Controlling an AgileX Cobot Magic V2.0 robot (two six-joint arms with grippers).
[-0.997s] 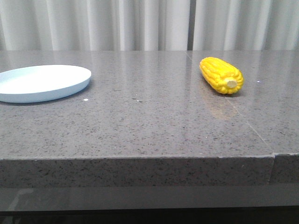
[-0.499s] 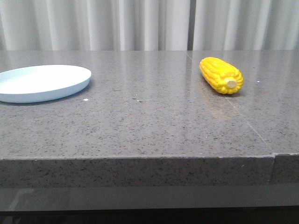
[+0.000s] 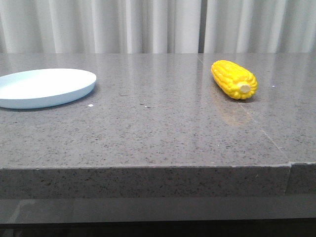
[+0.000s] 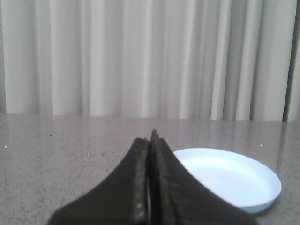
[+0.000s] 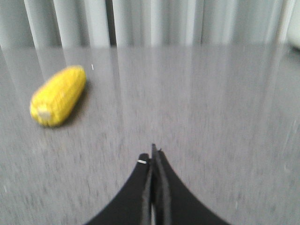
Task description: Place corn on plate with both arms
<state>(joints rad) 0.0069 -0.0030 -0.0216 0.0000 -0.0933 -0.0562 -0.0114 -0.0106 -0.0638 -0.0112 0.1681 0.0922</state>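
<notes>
Looking across the grey stone bench [image 3: 148, 133], I see the corn [image 3: 234, 79] lying on my right side, far back, its long axis running from the back towards me with the pale stub end facing me. The plate [image 3: 44, 87] sits well apart on my left. My right hand [image 5: 153, 161] is nearer the corn, which lies ahead and off to one side of it; its jaws are pressed together, holding nothing. My left hand [image 4: 150, 146] is likewise closed and empty, with the plate just beyond it.
</notes>
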